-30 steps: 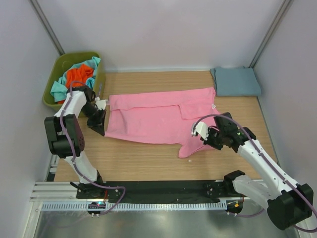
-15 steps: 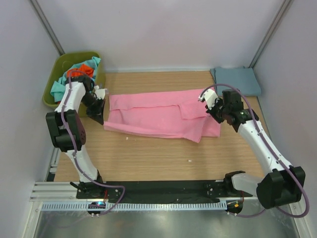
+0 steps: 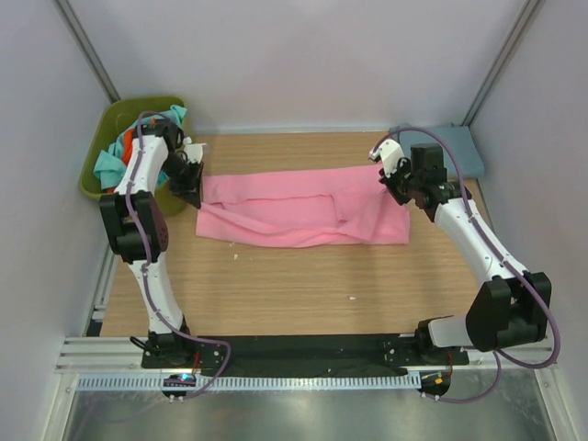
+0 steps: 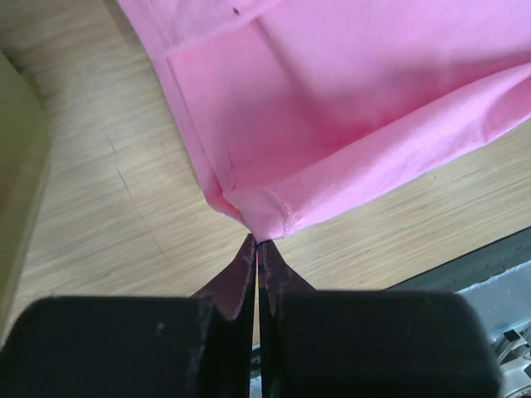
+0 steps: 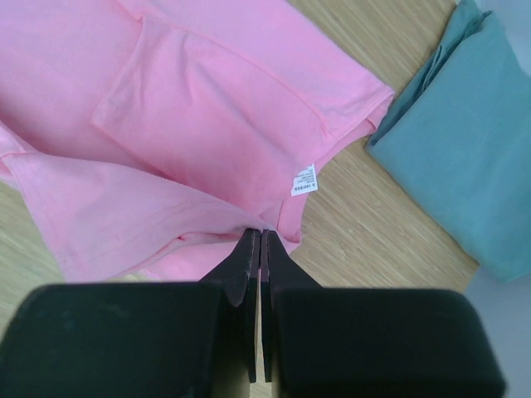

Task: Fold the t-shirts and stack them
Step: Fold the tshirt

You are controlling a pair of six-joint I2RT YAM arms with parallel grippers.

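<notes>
The pink t-shirt lies as a long folded band across the middle of the table. My left gripper is shut on its left end; the left wrist view shows a pink corner pinched at the fingertips. My right gripper is shut on the right end, pinching a pink fold next to the white label. The folded dusty blue-grey t-shirt lies at the back right and shows in the right wrist view. The orange t-shirt and the teal t-shirt lie in the bin.
An olive-green bin stands at the back left, close behind the left arm. White walls enclose the table on three sides. A black rail runs along the near edge.
Both grippers have carried the near edge of the pink t-shirt away from the near edge, folding it over into a narrower band. The right gripper moved farthest, from the front right.
</notes>
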